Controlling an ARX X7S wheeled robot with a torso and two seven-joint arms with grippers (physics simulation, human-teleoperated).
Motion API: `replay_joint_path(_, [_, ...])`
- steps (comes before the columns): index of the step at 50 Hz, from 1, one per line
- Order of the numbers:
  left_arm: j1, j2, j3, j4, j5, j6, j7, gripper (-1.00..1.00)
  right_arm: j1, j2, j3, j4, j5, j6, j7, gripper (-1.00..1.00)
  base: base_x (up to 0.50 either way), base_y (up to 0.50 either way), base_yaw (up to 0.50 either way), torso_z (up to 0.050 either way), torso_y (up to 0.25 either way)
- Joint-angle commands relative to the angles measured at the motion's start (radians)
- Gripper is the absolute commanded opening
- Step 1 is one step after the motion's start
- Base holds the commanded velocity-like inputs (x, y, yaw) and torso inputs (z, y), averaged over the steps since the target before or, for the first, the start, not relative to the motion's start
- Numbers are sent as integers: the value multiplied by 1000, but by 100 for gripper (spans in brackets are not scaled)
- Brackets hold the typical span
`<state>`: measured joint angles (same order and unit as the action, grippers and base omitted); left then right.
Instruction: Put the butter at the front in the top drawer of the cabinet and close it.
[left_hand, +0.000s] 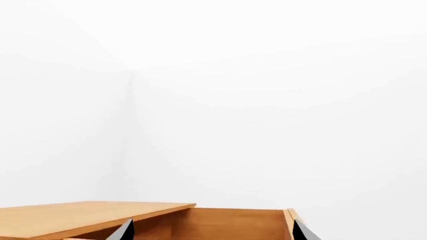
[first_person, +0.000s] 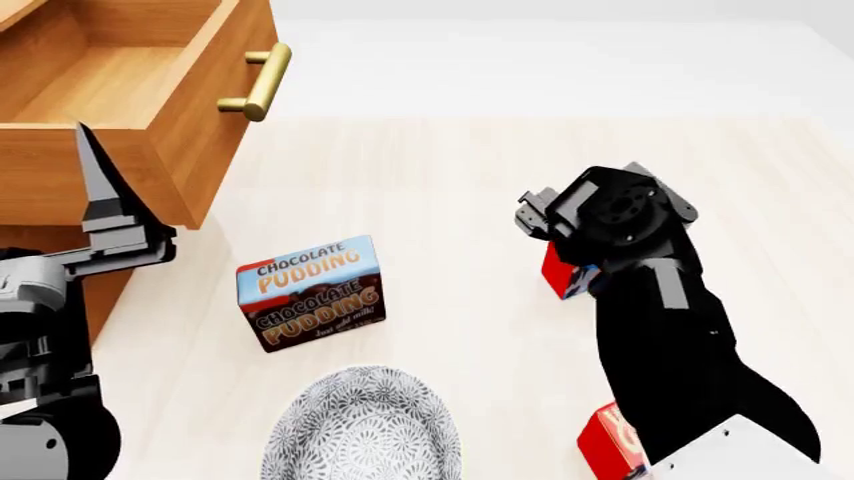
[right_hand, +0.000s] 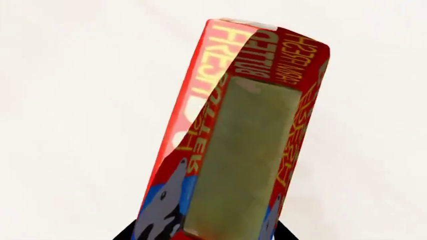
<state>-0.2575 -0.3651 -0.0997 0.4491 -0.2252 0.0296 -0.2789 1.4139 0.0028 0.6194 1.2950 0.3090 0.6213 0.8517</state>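
Left wrist view: light-brown wooden cabinet (left_hand: 93, 217), deep wooden top drawer (left_hand: 233, 222) pulled open, left claw (left_hand: 212, 232) spread wide, holding nothing.

Head view: brown-and-blue box (first_person: 311, 292) lettered "CHOCOLATE PUDDING" on pale tabletop (first_person: 441, 180), patterned grey bowl (first_person: 360, 425) near it; second red carton (first_person: 611, 445) at lower edge.

Right wrist view: right claw (right_hand: 203, 235) closed on red-and-blue butter carton (right_hand: 240, 135), lettering mirrored, "BUTTER" readable, above the tabletop.

Pudding box (first_person: 311, 292) on worktop (first_person: 454, 190): "CHOCOLATE PUDDING" read on its top and again on its front, with smaller script "Just add milk!". Butter carton (right_hand: 233, 145), right wrist view: yellow lettering, mirrored; only "BUTTER" was made out.
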Motion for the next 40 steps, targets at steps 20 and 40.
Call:
replay_joint_path(20, [13,-14,-4,42,-19,-29,-14,100,41,-2,47,14,-136,-17,-75,-100,1,0,0,0,-1])
replay_joint_path(40, [29,-20,-5,80,-22,-39,-27,100,165,9,24,1,-217,-6,-160,-100,0,0,0,0,0])
